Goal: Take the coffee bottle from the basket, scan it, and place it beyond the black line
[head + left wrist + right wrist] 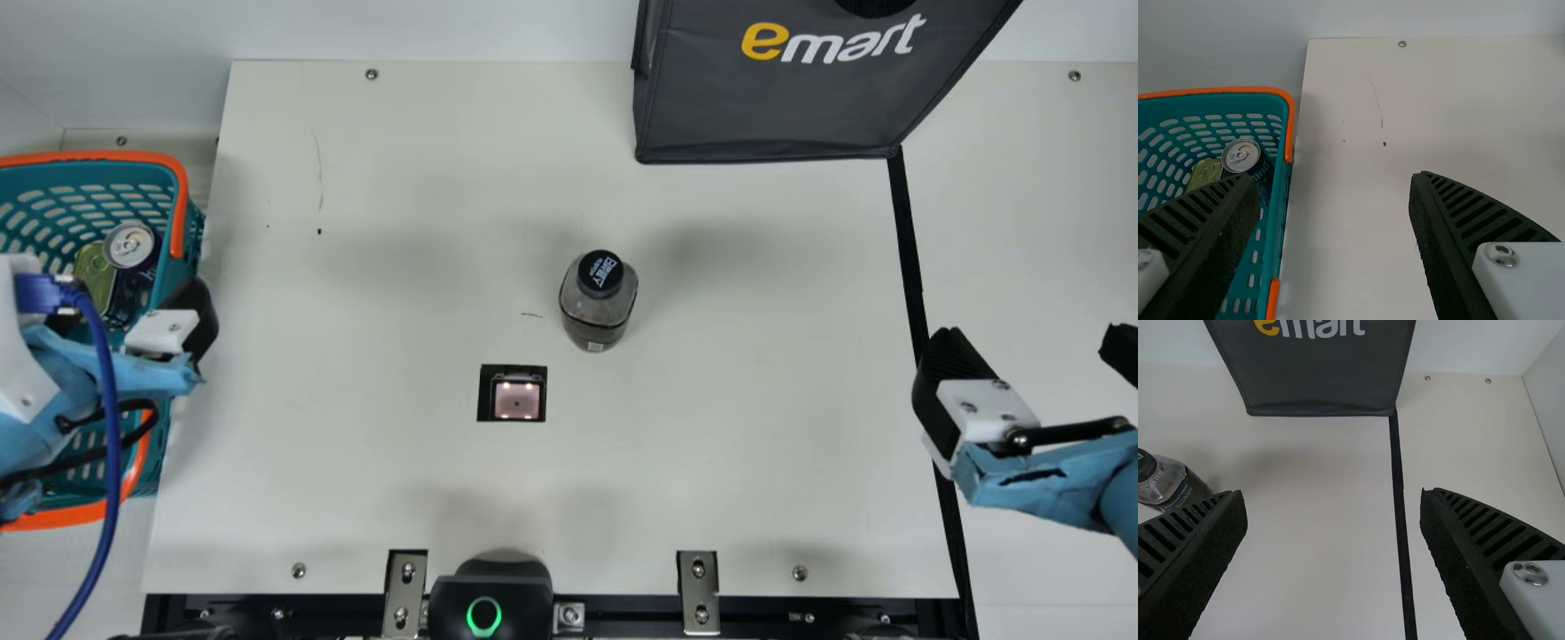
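The coffee bottle (597, 307) with its black cap stands upright on the table, behind and slightly right of the scanner window (516, 398), touched by neither gripper. My left gripper (133, 311) is over the basket (180, 200), open; in the left wrist view the gripper (1332, 179) has one finger over the basket (1291, 127) and one over the table. My right gripper (1036, 345) stands open at the black line (909, 240). In the right wrist view, the gripper (1333, 495) has the black line (1397, 473) between its fingers and the bottle (1178, 490) off beyond one finger.
Inside the basket are a dark can (130, 244) and a green-gold can (94, 271). A dark grey bag (773, 107) stands at the table's back, right of centre. A black device with a green ring (489, 600) sits at the front edge between metal brackets.
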Controlling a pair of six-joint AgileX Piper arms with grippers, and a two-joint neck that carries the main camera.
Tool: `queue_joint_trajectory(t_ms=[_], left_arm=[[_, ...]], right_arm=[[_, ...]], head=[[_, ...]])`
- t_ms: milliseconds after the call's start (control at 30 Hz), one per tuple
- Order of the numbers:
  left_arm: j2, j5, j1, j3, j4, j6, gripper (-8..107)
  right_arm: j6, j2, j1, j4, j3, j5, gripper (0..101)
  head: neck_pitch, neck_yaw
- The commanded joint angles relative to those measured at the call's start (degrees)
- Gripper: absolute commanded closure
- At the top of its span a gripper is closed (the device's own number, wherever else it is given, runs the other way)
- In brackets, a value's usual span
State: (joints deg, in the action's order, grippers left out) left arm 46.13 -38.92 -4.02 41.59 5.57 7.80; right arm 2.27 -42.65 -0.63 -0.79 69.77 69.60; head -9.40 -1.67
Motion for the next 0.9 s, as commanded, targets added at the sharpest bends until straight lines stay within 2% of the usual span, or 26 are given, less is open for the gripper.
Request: queue_joint_trajectory(t_ms=[0,867], left_arm=[[-0.4,0.0,-0.2,-0.3,0.2,0.3,9],[-7.7,-1.9,-0.8,-5.7,0.0,0.2,9]], right_arm=[[0.0,0.0,0.0,0.0,0.0,0.0,10],[0.0,0.0,0.0,0.0,0.0,0.0,10]], head=[[1.5,0.1],[1.5,0.1]])
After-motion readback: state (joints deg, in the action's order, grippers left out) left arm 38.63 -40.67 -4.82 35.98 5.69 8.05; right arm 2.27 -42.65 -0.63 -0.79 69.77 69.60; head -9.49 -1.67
